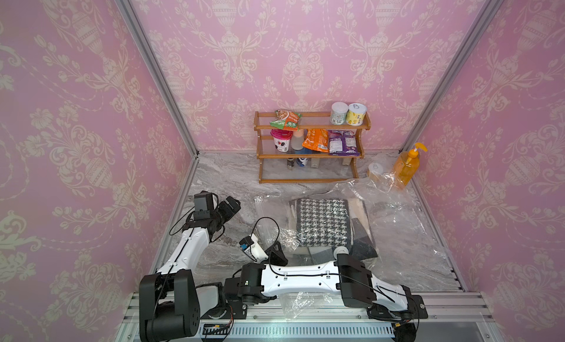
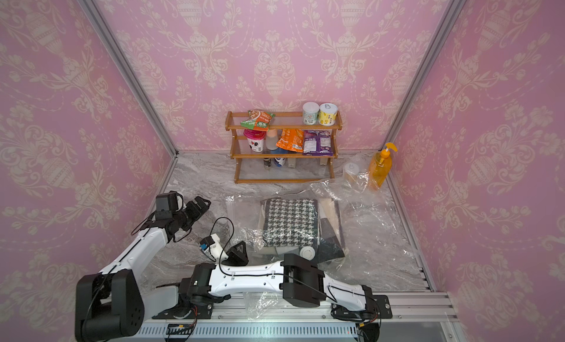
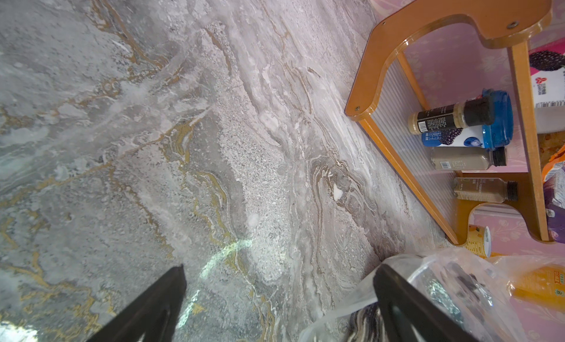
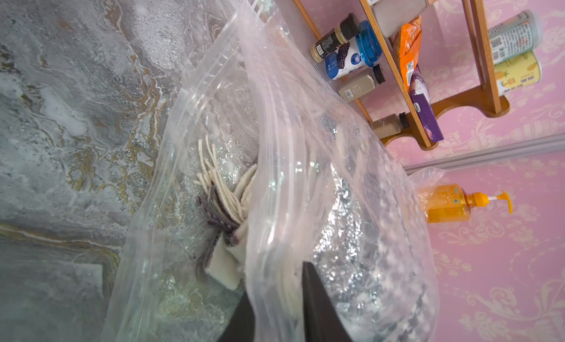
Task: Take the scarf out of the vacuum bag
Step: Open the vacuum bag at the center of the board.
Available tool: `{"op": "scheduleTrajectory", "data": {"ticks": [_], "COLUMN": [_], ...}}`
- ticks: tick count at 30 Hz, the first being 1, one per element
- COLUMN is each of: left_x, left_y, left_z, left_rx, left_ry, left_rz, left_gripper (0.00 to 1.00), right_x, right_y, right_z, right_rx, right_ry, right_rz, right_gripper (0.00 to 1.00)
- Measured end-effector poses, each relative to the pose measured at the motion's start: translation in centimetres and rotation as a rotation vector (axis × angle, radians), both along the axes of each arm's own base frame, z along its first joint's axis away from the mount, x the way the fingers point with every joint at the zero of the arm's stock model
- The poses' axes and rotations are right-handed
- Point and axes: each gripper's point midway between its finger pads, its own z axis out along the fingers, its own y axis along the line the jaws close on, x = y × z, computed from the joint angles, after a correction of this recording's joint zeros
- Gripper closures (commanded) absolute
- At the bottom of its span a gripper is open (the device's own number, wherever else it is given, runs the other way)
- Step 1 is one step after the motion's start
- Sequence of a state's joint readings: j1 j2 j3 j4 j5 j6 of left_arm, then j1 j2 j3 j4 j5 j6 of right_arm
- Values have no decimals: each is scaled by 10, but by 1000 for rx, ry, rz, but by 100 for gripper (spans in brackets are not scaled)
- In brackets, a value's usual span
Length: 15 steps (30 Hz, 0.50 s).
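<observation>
The large, crinkly, clear plastic vacuum bag (image 1: 403, 227) lies flat on the grey, gold-veined marble counter (image 1: 220, 178). It sits in front of the brown wooden rack (image 1: 308, 156) and reaches right as far as the orange pump bottle (image 1: 408, 166). Its long axis runs left to right across the counter. The ribbed zip strip (image 4: 195, 111) forms its left end, running near to far, so the mouth faces the robot's left. The film is glossy and wrinkled, puckered most around the right gripper. The round white valve cap (image 1: 341, 251) sits on the bag's face near the front edge, just beside the right arm.

Inside the bag's left half lies the folded black-and-white houndstooth woven scarf (image 1: 324, 221). It is a soft, flat rectangle, with cream and dark grey layers showing at its right and near edges. Its twisted cream and dark fringe (image 4: 214, 172) points towards the zip strip.

The right gripper (image 4: 276, 279) is at the near part of the bag's mouth. Its black wedge-shaped jaws are set close together with the upper sheet of film pinched between them, and one jaw shows only through the plastic. The left gripper (image 3: 279, 270) is spread wide over bare marble just beside the bag's far left corner, holding nothing.
</observation>
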<state>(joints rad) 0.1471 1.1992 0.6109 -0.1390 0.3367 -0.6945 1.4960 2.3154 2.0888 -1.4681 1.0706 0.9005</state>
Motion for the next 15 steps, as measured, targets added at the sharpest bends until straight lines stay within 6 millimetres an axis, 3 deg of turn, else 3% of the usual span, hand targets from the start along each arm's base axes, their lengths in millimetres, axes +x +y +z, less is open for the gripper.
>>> {"op": "scheduleTrajectory", "data": {"ticks": [6, 10, 15], "left_x": [-8, -14, -22], "left_y": [-5, -7, -17], "left_z": [1, 23, 41], "left_rx": [-19, -12, -37], "left_ry": [-8, -71, -138], "left_rz": [-15, -20, -59], "left_gripper": [1, 1, 1], "right_x": [19, 35, 53], "right_y": [-17, -31, -31], "right_z": [4, 6, 16], "right_rx": [34, 91, 198], "right_ry": [71, 178, 301], "right_rz": [-8, -12, 3], "right_gripper": [92, 91, 91]}}
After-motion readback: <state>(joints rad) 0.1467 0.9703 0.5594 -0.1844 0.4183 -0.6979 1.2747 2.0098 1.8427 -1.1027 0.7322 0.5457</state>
